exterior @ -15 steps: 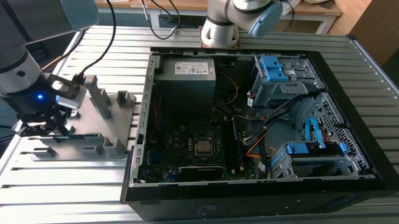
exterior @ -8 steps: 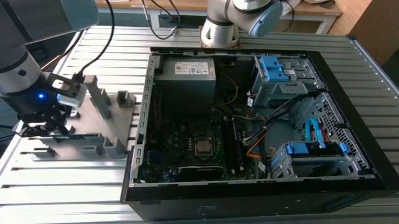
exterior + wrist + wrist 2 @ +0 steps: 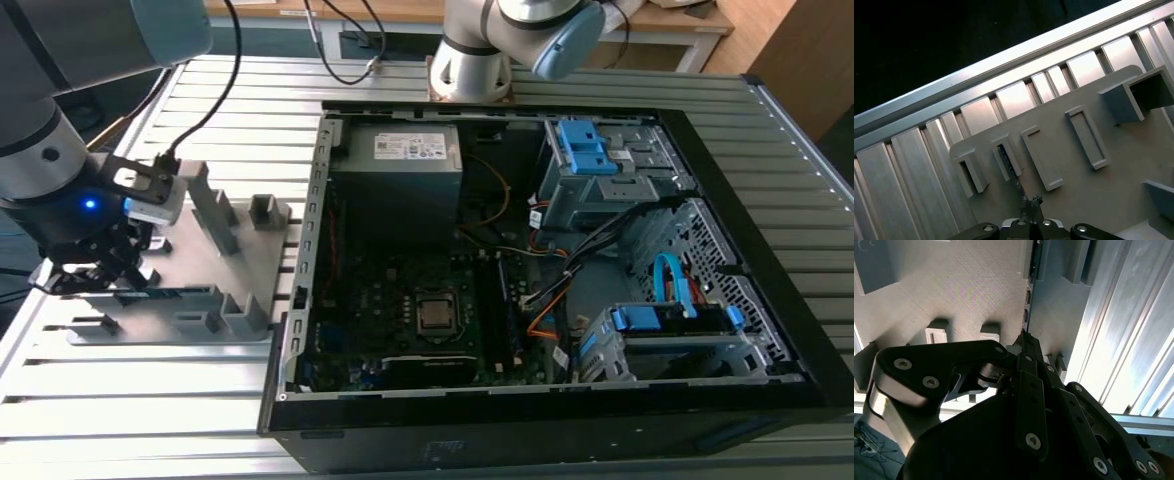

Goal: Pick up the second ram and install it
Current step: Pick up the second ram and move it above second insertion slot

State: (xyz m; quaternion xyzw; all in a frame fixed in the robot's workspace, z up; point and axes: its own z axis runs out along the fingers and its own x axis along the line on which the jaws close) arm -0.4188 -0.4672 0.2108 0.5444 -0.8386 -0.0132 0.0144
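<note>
The gripper is seen with its fingers pressed together, pinching the thin edge of the second ram; the ram is held on edge in a slot of the grey fixture, at the exterior view's left, beside the open computer case.

The arm's wrist stands directly above the gripper, which points straight down, its dark fingers drawn close together at the tips

upright grey blocks flanking the second ram, open slatted table beyond
</note>
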